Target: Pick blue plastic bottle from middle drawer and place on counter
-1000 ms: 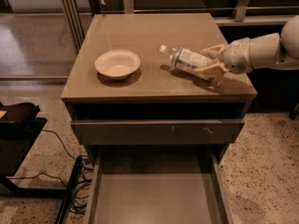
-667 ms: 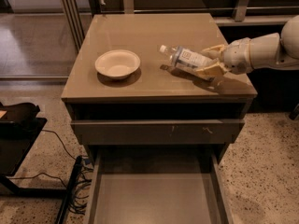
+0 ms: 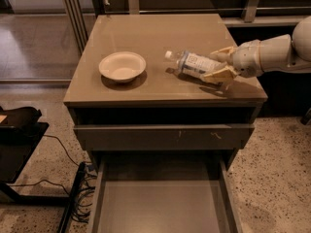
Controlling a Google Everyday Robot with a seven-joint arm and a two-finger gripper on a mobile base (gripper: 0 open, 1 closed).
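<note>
Likely placing step: jaws low over bench (image 3: 146, 28) release blue plastic bottle (image 3: 194, 63) on its side; next, withdraw

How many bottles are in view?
1. The bottle is at the counter's right side, between the gripper's opening jaws, right of the bowl. None shows in the open drawer.

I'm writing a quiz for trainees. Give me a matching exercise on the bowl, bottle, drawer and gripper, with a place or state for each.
1 bowl
2 bottle
3 drawer
4 gripper

A pulled open, low in front
B lying on its side, cap pointing left
C upright on the counter's left
D at the counter's right, opening around the bottle

Pairs: 1-C, 2-B, 3-A, 4-D
</note>
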